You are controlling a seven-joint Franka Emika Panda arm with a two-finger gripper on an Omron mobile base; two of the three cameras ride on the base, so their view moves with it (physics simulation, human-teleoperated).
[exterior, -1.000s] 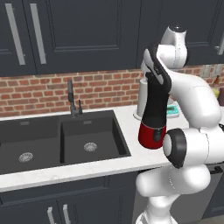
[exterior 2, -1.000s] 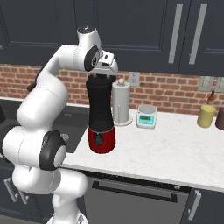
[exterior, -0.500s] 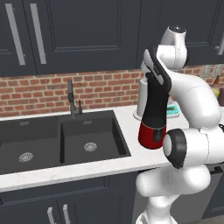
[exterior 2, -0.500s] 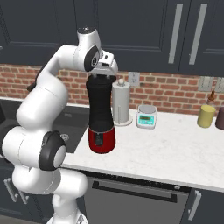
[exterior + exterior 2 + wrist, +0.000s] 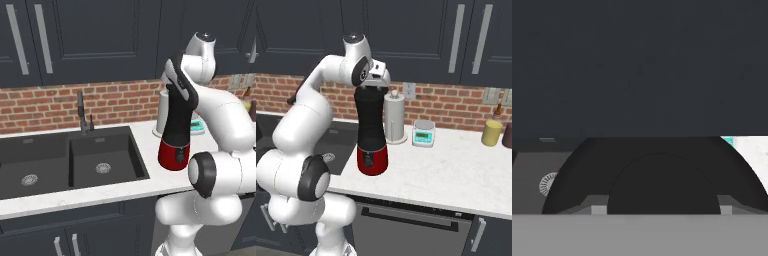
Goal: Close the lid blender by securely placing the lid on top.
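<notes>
blender point(image 5: 371, 135): tall black jar on a glossy red rounded base with a small dark button panel
pose: upright
place: on the counter point(image 5: 456, 170), just right of the sink point(image 5: 75, 160)
lid point(image 5: 662, 182): black, round, on the jar top

White glossy arm point(image 5: 303, 125), rounded bulbous links, dark grey disc joint caps, dark wrist band, white pedestal base
</notes>
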